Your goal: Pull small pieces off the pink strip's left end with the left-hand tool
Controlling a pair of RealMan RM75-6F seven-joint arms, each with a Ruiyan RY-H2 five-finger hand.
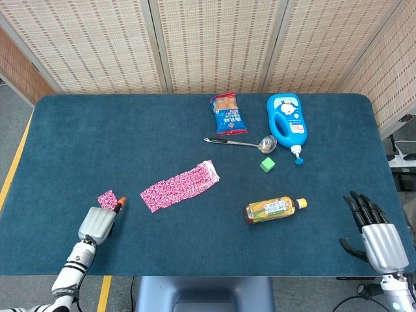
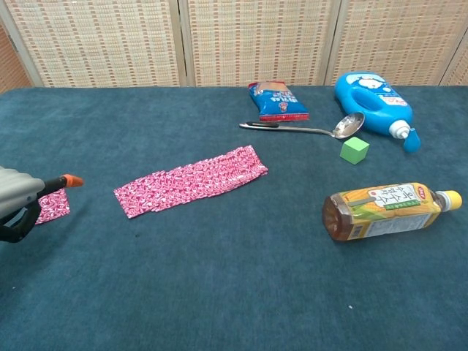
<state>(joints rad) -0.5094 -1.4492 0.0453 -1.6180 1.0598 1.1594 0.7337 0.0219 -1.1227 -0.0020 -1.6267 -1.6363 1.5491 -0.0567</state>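
— Where does the robot's left hand sit, and what does it hold?

— It lies at the near left edge of the dark blue felt-covered table, holding nothing, a slim black finger with an orange tip stretched out. In the chest view the hand enters from the left border and the finger's tip points right, raised a little off the cloth and touching nothing.

— And the pink material?

— A small square piece of pink patterned paper lies flat just beside that hand, on its far left side; in the chest view this piece is partly behind the finger. The long pink patterned strip lies apart from it to the right, running diagonally, its left end nearer the robot and its right end further away. A gap of bare cloth separates the strip's left end from the finger's tip.

— What about the right hand?

— The right hand hovers at the near right corner, holding nothing, its dark fingers spread and pointing away from the robot. The chest view does not show it.

— What else is on the table?

— Right of the strip lies an amber plastic tea bottle with a yellow cap, on its side. Beyond it stands a small green cube, with a metal ladle-shaped spoon just behind, then a blue snack packet and a blue detergent bottle lying flat by the far edge.
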